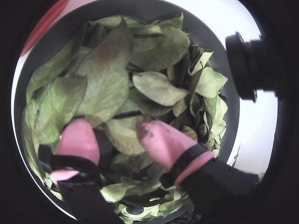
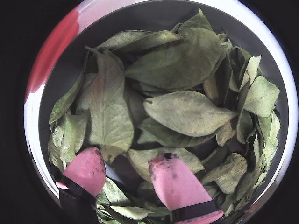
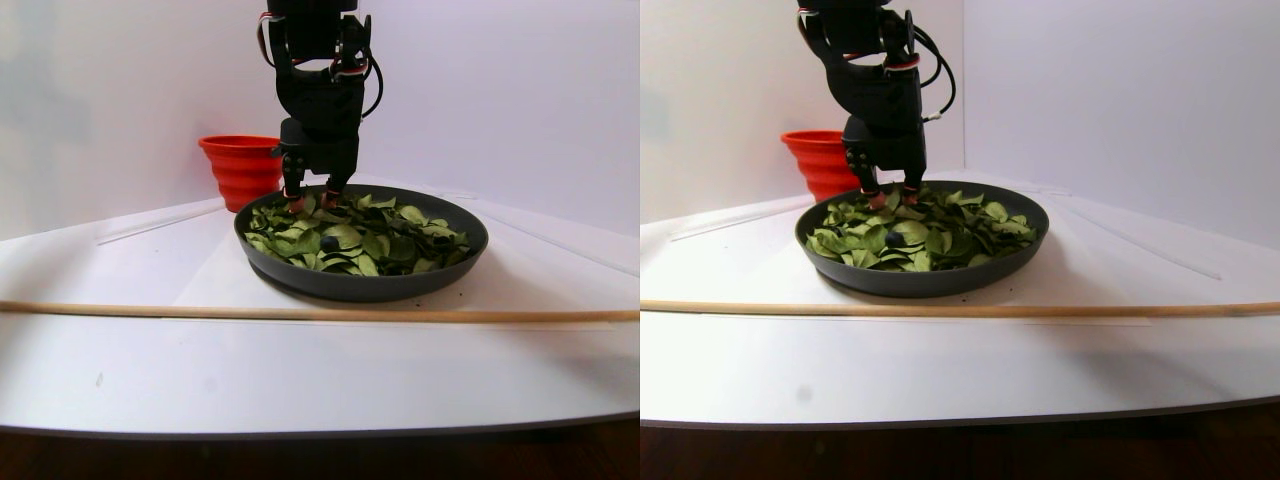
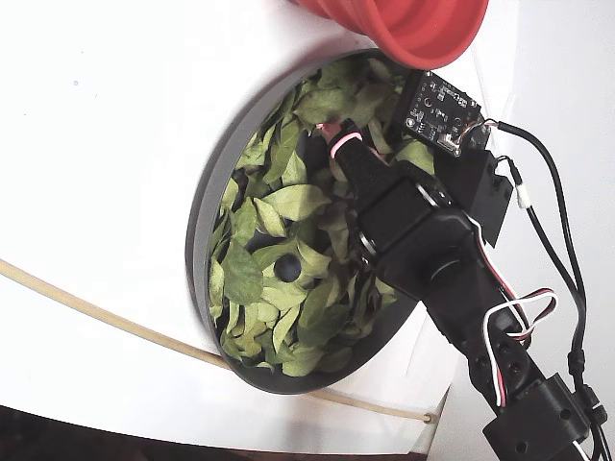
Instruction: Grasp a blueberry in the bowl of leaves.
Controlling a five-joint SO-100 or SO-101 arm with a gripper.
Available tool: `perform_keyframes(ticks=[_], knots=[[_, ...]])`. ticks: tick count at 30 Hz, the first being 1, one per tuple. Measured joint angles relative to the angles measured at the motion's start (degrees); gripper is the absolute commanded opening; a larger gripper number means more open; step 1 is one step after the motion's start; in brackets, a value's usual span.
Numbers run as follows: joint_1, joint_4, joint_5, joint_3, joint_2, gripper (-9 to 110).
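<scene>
between the spread, empty claw (image 2: 126, 170) tips, leaves (image 2: 187, 112) hide any blueberry (image 4: 286, 269).

Above the bowl of leaves (image 3: 300, 277) the space is open on all sides but 10 o'clock in the stereo pair view, where the red cup (image 3: 240, 170) stands close. A wooden stick (image 3: 320, 314) crosses the desk (image 3: 150, 370) at 6 o'clock.

Light: even, bright, washing out the white table (image 3: 300, 370).
Wrist views: fisheye bending, black vignetting at edges.
Shadows: lying soft.
</scene>
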Motion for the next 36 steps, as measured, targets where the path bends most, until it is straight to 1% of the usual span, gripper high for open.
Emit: perform_keyframes(ticks=[36], knots=[[0.2,0.0,-0.5,1.4,0.1,19]])
